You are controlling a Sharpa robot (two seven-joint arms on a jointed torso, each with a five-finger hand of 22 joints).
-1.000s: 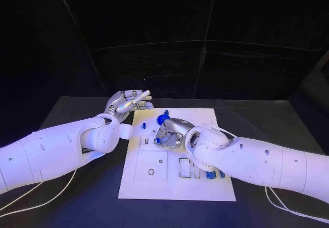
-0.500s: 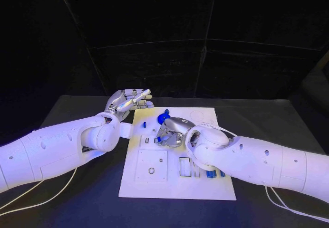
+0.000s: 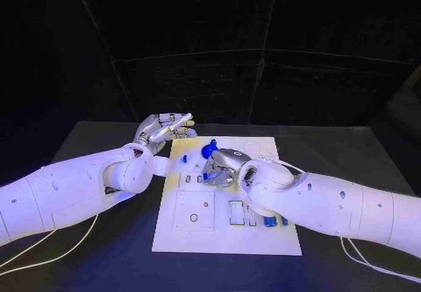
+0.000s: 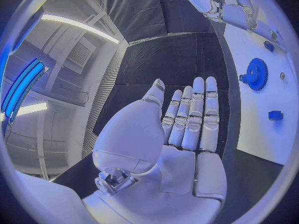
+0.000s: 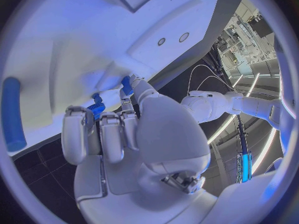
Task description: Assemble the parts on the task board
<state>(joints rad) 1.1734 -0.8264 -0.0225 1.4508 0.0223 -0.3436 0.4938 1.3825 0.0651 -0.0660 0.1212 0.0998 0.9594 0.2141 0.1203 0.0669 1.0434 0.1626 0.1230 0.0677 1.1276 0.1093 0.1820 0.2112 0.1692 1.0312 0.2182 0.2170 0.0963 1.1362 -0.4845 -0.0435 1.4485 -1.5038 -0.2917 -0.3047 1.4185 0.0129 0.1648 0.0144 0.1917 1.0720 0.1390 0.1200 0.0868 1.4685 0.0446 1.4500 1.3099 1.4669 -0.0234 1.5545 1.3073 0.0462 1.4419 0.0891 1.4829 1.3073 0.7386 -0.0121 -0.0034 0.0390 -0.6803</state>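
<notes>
On task board (image 3: 224, 234) | blue part (image 5: 96, 108) under right hand (image 3: 222, 165) fingers

Board far end: blue gear (image 3: 208, 149) stands between both hands — tight.
Board middle: right hand (image 3: 221, 167) covers it.
Near half: task board (image 3: 224, 240) bare except for blue parts at right end — open approach.
Left margin: left hand (image 3: 164, 131) hovers there.

My left hand (image 3: 163, 130) is just hanging out flat and empty, fingers (image 4: 198, 115) straight and side by side, while my right hand (image 3: 222, 166) is bent down off a curled wrist with its fingers (image 5: 111, 134) curled in around a small blue part (image 5: 97, 107).
</notes>
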